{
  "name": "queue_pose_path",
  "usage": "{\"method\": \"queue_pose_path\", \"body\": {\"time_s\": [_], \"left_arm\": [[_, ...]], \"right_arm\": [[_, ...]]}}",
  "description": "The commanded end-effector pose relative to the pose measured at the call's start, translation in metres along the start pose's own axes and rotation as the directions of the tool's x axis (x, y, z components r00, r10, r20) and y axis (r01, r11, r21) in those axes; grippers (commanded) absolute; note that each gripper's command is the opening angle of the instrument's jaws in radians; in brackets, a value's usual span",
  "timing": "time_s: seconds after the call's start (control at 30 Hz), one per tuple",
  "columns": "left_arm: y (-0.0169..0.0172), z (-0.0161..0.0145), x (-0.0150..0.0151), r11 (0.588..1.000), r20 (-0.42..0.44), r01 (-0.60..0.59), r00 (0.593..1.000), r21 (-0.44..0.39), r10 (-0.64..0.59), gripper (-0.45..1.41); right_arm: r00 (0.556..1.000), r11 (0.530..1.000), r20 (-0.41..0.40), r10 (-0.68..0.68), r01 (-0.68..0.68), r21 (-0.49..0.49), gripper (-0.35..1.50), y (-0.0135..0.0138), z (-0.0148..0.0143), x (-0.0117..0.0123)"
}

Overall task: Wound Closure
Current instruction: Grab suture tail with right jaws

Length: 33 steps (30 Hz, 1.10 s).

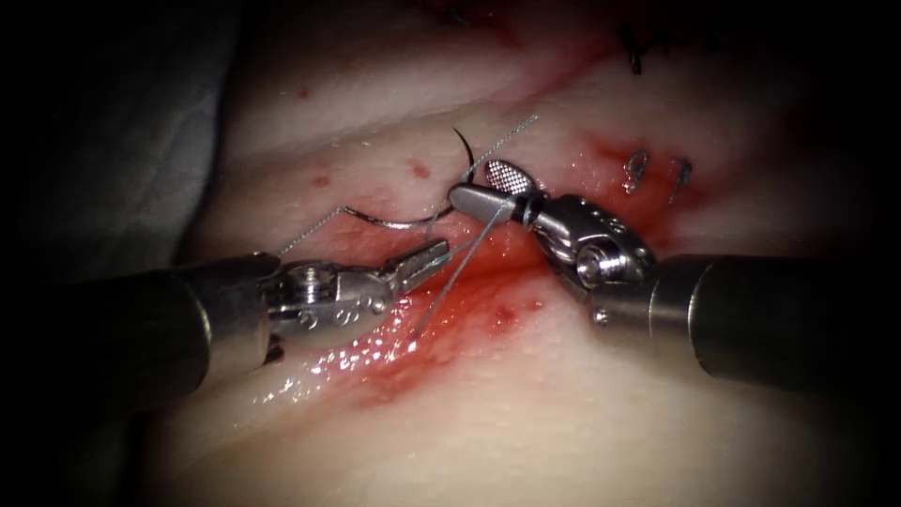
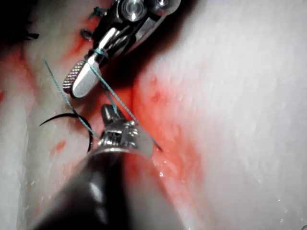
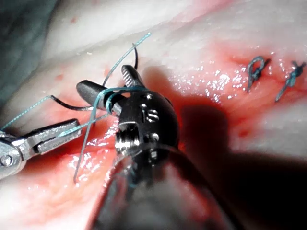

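Surface: I had the tissue (image 1: 526,413) lit at the centre, pale and wet, with red fluid (image 1: 450,319) pooled along the cut (image 1: 497,258) between my two tools; the edges of the field were dark.
Finished stitches: two knotted stitches (image 1: 657,174) sat on the tissue up and to the right of the right tool.
Left tool: my left tool (image 1: 430,255) came in low from the left, nearly level, tip pointing up and right at the cut; its jaws were closed on the thread (image 1: 449,252), gripping it just beside the tip.
Right tool: my right tool (image 1: 488,188) came in from the right, wrist bent toward the left; its jaws stood parted and held nothing, and the thread was wound around them near their base.
Needle: the needle (image 1: 413,221) lay free on the tissue left of the cut, held by neither tool, its curve running from a low left end up past the right tool's lower jaw to a raised point.
Thread run: one strand went up and right past the needle, another down into the red fluid.
Hard to make out: I could not tell whether the needle's end touched the tissue or entered it.
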Motion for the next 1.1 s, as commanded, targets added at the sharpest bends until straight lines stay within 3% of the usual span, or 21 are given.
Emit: {"method": "queue_pose_path", "body": {"time_s": [0.03,0.27,0.3,0.37,0.43,0.73,0.87,1.1], "left_arm": [[0.0004,0.0009,0.0,1.0,0.001,0.002,1.0,-0.001,-0.002,-0.45],[0.0003,0.0008,-0.0001,1.0,-0.001,0.002,1.0,-0.002,-0.002,-0.45],[0.0003,0.0008,-0.0001,1.0,-0.001,0.002,1.0,-0.002,-0.002,-0.45],[0.0003,0.0008,-0.0001,1.0,-0.001,0.002,1.0,-0.002,-0.002,-0.45],[0.0003,0.0008,-0.0001,1.0,-0.001,0.001,1.0,-0.002,-0.001,-0.45],[0.0,-0.0008,-0.0017,1.0,0.006,-0.007,1.0,-0.003,0.007,-0.45],[-0.001,-0.0018,-0.0029,1.0,0.02,-0.008,1.0,-0.005,0.008,-0.45],[-0.0075,-0.005,-0.0054,0.998,0.045,0.026,0.999,0.051,-0.028,-0.45]], "right_arm": [[1.0,1.0,0.007,0.023,-0.023,-0.006,0.98,0.0002,0.0017,-0.0004],[0.997,0.998,0.054,0.062,-0.063,0.012,1.13,0.0005,0.0036,-0.0003],[0.997,0.998,0.052,0.064,-0.065,0.022,1.06,0.0003,0.0038,-0.0003],[0.997,0.998,0.048,0.062,-0.063,0.024,0.49,-0.0004,0.0041,-0.0006],[0.998,0.999,0.047,0.042,-0.044,0.022,-0.35,-0.0009,0.0041,-0.0006],[0.999,0.998,-0.034,-0.032,0.034,0.055,-0.35,-0.0033,0.0026,0.0005],[0.992,0.989,-0.013,-0.122,0.123,0.086,-0.35,-0.004,0.0016,-0.0011],[0.961,0.955,0.023,-0.275,0.27,0.118,-0.35,-0.0044,0.0,-0.0057]]}}
